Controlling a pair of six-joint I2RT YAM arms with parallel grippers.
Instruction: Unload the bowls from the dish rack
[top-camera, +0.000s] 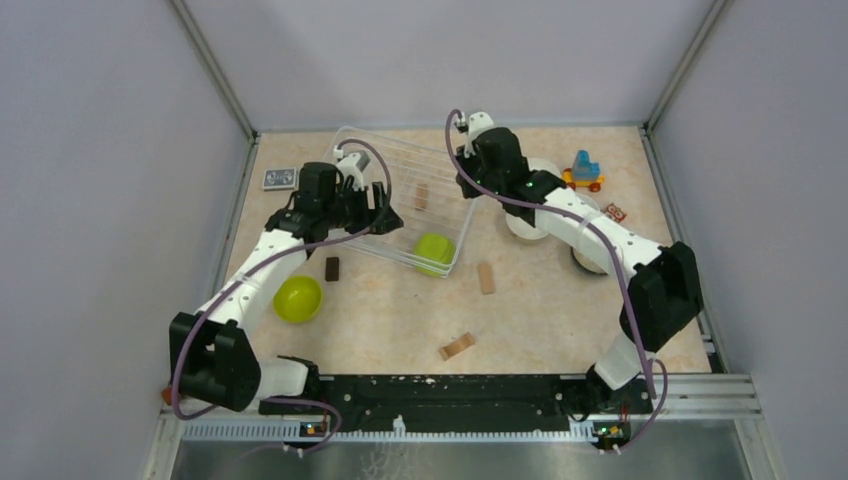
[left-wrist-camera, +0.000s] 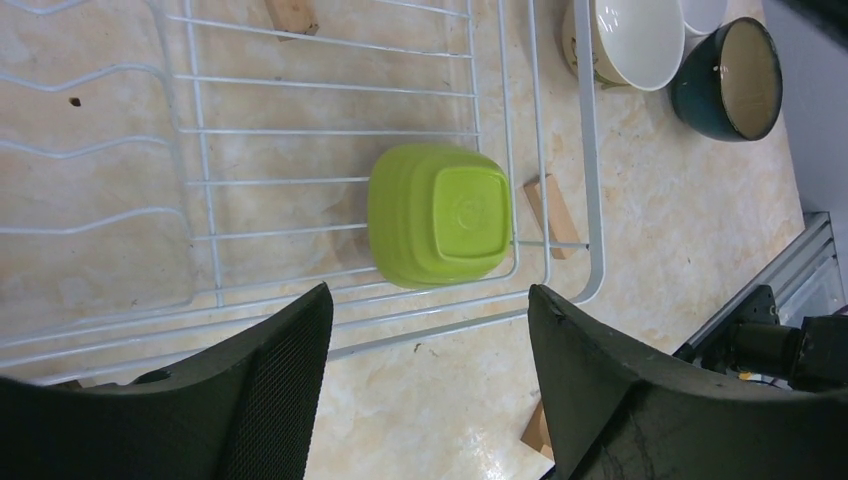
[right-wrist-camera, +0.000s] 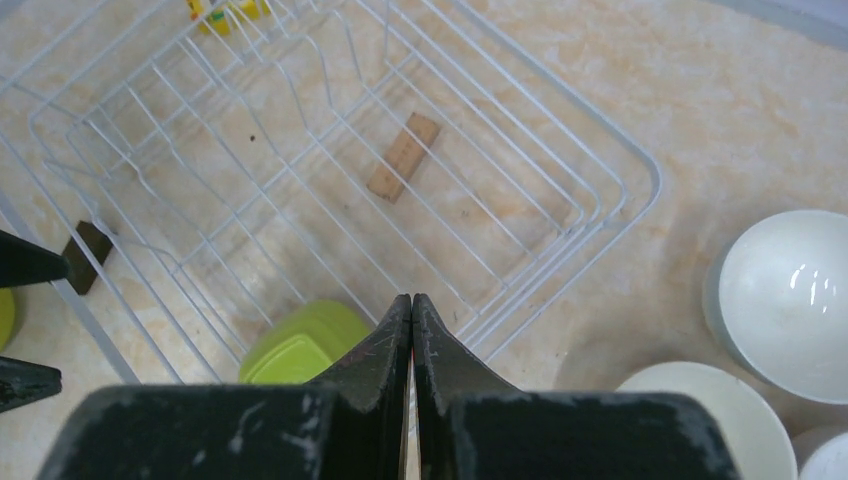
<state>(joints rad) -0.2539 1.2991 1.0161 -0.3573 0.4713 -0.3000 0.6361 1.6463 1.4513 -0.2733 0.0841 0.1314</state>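
one lime green bowl (left-wrist-camera: 440, 215) lies upside down in the near right corner of the dish rack (top-camera: 372, 160), its flat base facing up and its side close to the rack's wire wall. the left tool (left-wrist-camera: 430, 300) is open with its two fingers (left-wrist-camera: 290, 350) spread wide and nothing between them. in the left wrist view the bowl sits just beyond the fingertips, centred in the gap, with the rack's rim wires running between tool and bowl.

the right tool (right-wrist-camera: 412, 310) has its fingers pressed together with nothing visible between them. in the right wrist view it points at the same corner of the rack, with the green bowl just to the left of its tip.

a second lime green bowl (top-camera: 298, 298) rests on the surface (top-camera: 400, 320) outside the rack, near the left arm. a beige bowl (left-wrist-camera: 625, 40) and a dark teal bowl (left-wrist-camera: 735, 80) stand upright beyond the rack's right side, and a white bowl (right-wrist-camera: 790, 300) stands near them. one wooden block (right-wrist-camera: 403, 157) lies inside the rack.
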